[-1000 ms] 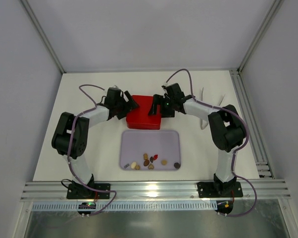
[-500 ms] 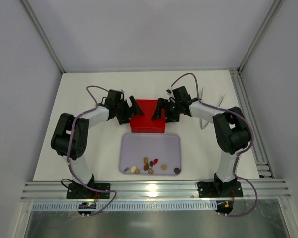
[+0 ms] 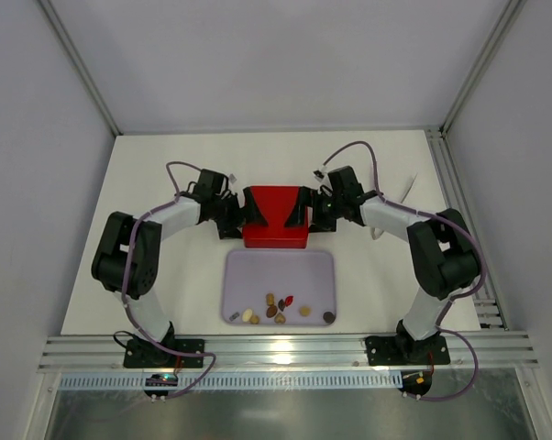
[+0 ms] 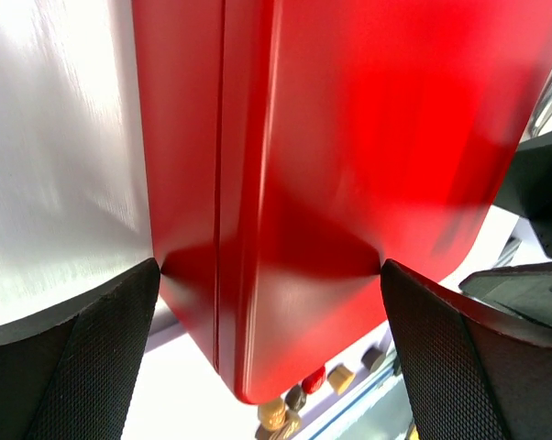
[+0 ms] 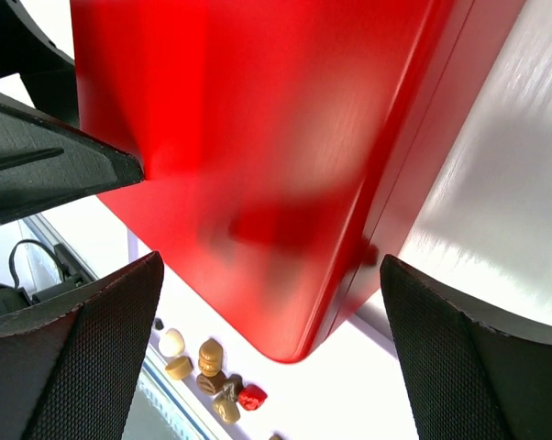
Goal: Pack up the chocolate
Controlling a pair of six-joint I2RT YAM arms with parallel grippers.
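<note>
Chocs (image 3: 278,307) sit in a loose row running L–R along near edge of lilac tray (image 3: 276,266). L gripper (image 3: 248,213) & R gripper (image 3: 303,211) both spread wide, unclenched, straddling the L/R ends of the closed red box (image 3: 274,231) just beyond the tray's far edge.

White table (image 3: 276,156) carries 1 red box (image 3: 274,225) and 1 lilac tray (image 3: 279,270).

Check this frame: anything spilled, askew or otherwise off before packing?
Nothing spilled or damaged. The chocolate lies loose at the near end of the lilac tray, none visibly outside it. Only oddity: the red box beyond the tray looks closed, so nothing can go in yet.
</note>
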